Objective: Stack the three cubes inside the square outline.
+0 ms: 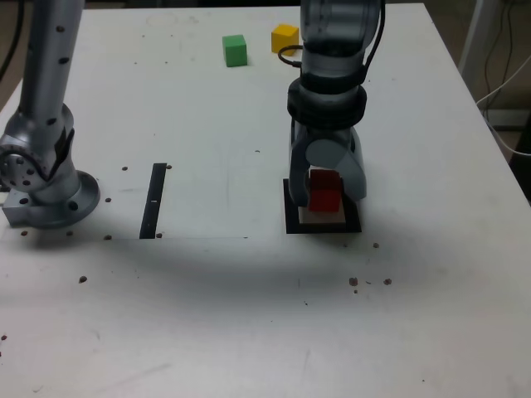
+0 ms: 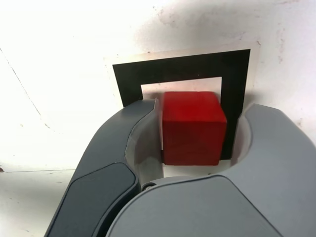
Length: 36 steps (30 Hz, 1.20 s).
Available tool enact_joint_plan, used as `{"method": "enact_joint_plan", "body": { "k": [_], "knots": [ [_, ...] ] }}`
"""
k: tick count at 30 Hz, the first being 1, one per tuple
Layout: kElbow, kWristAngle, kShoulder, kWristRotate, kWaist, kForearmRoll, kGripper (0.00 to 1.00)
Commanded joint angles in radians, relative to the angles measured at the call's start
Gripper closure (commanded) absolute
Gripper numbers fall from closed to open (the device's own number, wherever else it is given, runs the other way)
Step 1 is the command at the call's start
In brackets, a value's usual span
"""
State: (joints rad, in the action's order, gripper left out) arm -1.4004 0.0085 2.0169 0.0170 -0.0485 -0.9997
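My end effector [image 2: 193,129] stands spread around the red cube [image 2: 193,127], gaps at both sides, cube sitting inside the square outline [image 2: 180,68]; green cube [image 1: 235,50] and yellow cube [image 1: 284,37] wait far back on the worktop [image 1: 249,315] (well apart from me)

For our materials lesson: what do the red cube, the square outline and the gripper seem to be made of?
Red cube: matt painted wood or plastic; even colour, soft edges.
Square outline: probably printed paper or card; flat, pale margin.
Gripper: grey moulded plastic, by its smooth satin curves.
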Motion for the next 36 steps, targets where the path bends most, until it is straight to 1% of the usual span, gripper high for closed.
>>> {"method": "enact_joint_plan", "body": {
  "k": [1,2,3,5,6,9,12,15,18,21,24,28,33,36],
  "knots": [
    [-0.001,0.007,0.005,-0.002,-0.002,-0.007,0.21],
    [-0.001,0.011,0.003,-0.002,-0.002,-0.01,0.14],
    [-0.001,0.014,0.001,-0.002,-0.002,-0.013,0.1],
    [-0.002,0.019,-0.005,-0.002,-0.002,-0.018,0.03],
    [-0.002,0.022,-0.01,-0.002,-0.002,-0.02,0.01],
    [-0.008,0.033,-0.028,-0.002,-0.002,-0.038,0.01],
    [-0.035,0.058,-0.054,0.01,-0.001,-0.08,0.01],
    [-0.091,0.095,-0.084,0.047,0.01,-0.152,0.0],
    [-0.162,0.126,-0.103,0.119,0.041,-0.23,0.01],
    [-0.234,0.14,-0.104,0.224,0.104,-0.286,0.01],
    [-0.298,0.14,-0.093,0.325,0.178,-0.319,0.0],
    [-0.387,0.133,-0.078,0.444,0.286,-0.358,0.0],
    [-0.503,0.117,-0.053,0.563,0.436,-0.419,0.0],
    [-0.57,0.134,-0.025,0.614,0.51,-0.463,0.0]
  ]
}}
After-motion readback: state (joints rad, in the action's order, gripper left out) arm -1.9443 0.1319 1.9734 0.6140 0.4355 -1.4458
